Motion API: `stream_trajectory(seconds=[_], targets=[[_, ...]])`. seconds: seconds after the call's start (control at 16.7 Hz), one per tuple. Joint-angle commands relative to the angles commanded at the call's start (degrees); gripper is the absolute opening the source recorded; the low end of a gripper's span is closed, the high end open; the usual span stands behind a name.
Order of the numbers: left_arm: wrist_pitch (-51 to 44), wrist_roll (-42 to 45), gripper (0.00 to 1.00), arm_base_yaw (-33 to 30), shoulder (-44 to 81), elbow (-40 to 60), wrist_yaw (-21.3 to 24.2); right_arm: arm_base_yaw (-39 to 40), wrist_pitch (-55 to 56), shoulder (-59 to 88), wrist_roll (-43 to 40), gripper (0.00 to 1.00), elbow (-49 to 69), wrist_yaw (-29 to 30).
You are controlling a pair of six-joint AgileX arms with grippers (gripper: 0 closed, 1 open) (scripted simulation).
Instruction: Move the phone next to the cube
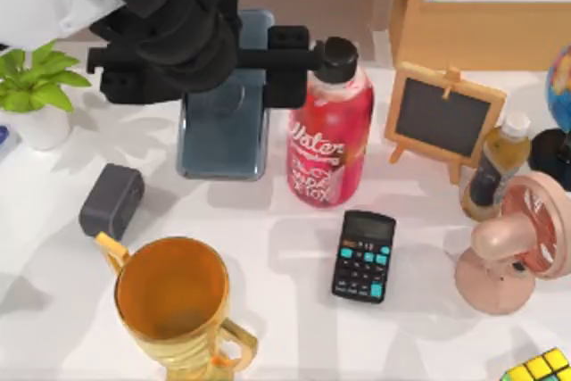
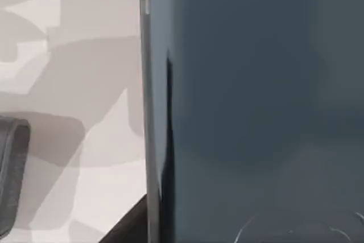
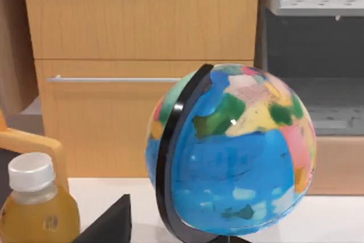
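Observation:
The phone [image 1: 223,131] is a dark blue-grey slab lying at the back left of the table, beside the red bottle. My left gripper [image 1: 259,64] is right over the phone's far half, and the black arm hides that end. In the left wrist view the phone [image 2: 256,106] is very close, its long edge running beside bare white table. The cube [image 1: 540,368], with yellow and green stickers on a black grid, sits at the front right corner, far from the phone. My right arm is parked at the far right, its wrist camera facing the globe [image 3: 233,152].
A red bottle [image 1: 328,131] stands just right of the phone. Between the phone and the cube are a calculator [image 1: 364,256], a pink fan [image 1: 513,252], a small chalkboard [image 1: 444,118] and a juice bottle [image 1: 495,167]. A gold trophy [image 1: 174,305], grey box [image 1: 111,201] and plant [image 1: 36,86] occupy the left.

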Motion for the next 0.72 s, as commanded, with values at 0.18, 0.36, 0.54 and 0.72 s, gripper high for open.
stream_trajectory(seconds=[0.18, 0.36, 0.54, 0.72], targets=[[-2.4, -14.8, 0.00, -12.6, 6.3, 0.9, 2.5, 0.0, 0.0, 0.0, 0.0, 1.00, 0.0, 0.0], [-4.1, -27.3, 0.00, -22.4, 13.2, 1.2, 4.7, 0.0, 0.0, 0.0, 0.0, 1.00, 0.0, 0.0], [-5.0, -35.9, 0.00, -28.7, 18.9, 1.0, 6.5, 0.0, 0.0, 0.0, 0.0, 1.00, 0.0, 0.0], [-5.4, -39.4, 0.00, -31.1, 21.9, 0.6, 7.4, 0.0, 0.0, 0.0, 0.0, 1.00, 0.0, 0.0]])
